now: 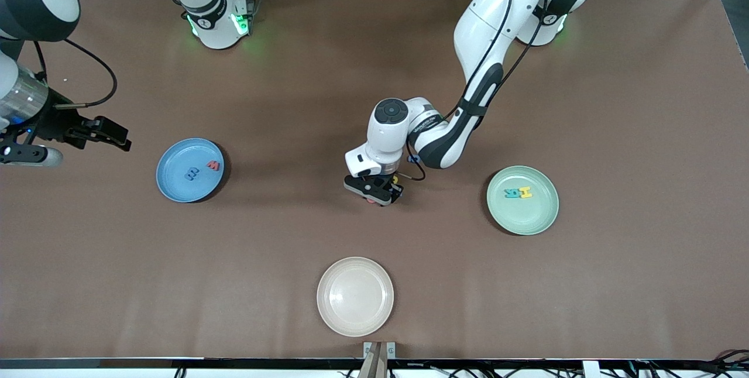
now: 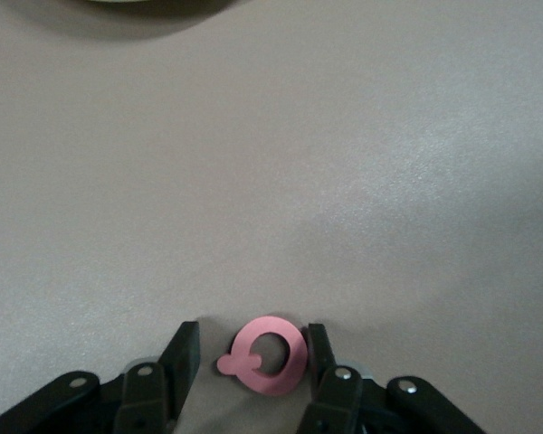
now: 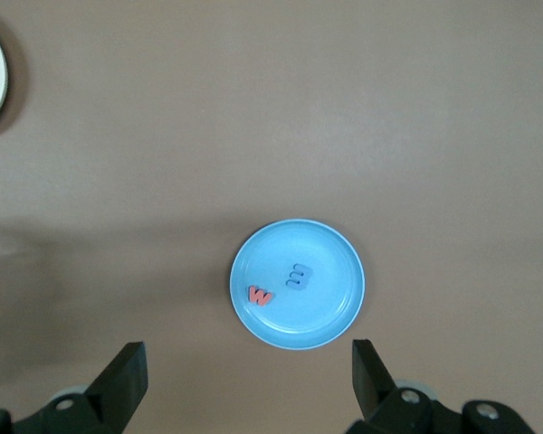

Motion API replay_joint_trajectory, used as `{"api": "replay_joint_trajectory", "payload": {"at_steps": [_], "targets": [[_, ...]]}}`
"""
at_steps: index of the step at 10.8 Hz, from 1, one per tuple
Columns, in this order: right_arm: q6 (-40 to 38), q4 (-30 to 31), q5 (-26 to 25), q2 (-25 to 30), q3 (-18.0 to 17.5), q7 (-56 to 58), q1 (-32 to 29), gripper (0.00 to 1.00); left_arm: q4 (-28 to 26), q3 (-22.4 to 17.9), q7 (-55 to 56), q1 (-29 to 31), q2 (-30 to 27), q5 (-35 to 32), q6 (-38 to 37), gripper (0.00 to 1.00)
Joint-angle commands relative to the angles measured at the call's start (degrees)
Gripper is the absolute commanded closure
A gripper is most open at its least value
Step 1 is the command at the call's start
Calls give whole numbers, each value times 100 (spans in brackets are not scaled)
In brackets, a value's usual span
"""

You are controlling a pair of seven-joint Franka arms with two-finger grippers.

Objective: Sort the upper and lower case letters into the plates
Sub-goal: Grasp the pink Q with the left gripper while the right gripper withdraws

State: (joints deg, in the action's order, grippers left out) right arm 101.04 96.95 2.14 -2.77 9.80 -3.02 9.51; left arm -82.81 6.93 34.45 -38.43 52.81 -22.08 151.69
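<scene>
Reaching down to the middle of the table (image 1: 614,284), the left gripper (image 1: 374,191) stood low over a small pink ring-shaped letter (image 2: 270,354), farther from the front camera than the cream plate (image 1: 355,296). Its fingers (image 2: 183,354) were part-way closed around the letter, one pad touching the ring's edge and the other with a gap beside the little tail; nothing was lifted yet, so it was a grasp being formed rather than a hold. A scrap of yellow showed under the wrist in the front view, too hidden to name.

The letter looked like thin foam: very light, soft, a little springy and lying flat, so the pads would probably need to press across its outer rim close to the tabletop. Squeezed hard it might buckle or flip.

From the cream plate, the blue plate (image 1: 190,169) lay toward the right arm's end and farther from the camera, carrying a red letter (image 1: 213,165) and a blue letter (image 1: 192,174). The green plate (image 1: 522,199) lay toward the left arm's end, holding a teal letter (image 1: 512,192) and a yellow letter (image 1: 525,192) side by side.

The right gripper (image 3: 249,384) waited with fingers spread wide and empty, up in the air beside the blue plate, at the right arm's edge of the table.
</scene>
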Motion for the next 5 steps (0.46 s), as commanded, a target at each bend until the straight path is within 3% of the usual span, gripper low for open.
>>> {"api": "replay_joint_trajectory", "payload": {"at_steps": [1, 2, 3, 5], "targets": [[-93, -388, 32, -224, -92, 161, -133, 0, -77, -25, 71, -50, -25, 134, -183, 46], [-93, -431, 6, -224, -92, 152, -107, 0, -77, -25, 71, -50, -25, 134, -192, 47], [-93, -440, -90, -224, -170, 126, -116, 0, -77, -25, 71, -50, -25, 134, -192, 59], [-93, -440, -196, -224, -329, 152, -220, 0, -68, -25, 71, -50, -25, 134, -192, 71]]}}
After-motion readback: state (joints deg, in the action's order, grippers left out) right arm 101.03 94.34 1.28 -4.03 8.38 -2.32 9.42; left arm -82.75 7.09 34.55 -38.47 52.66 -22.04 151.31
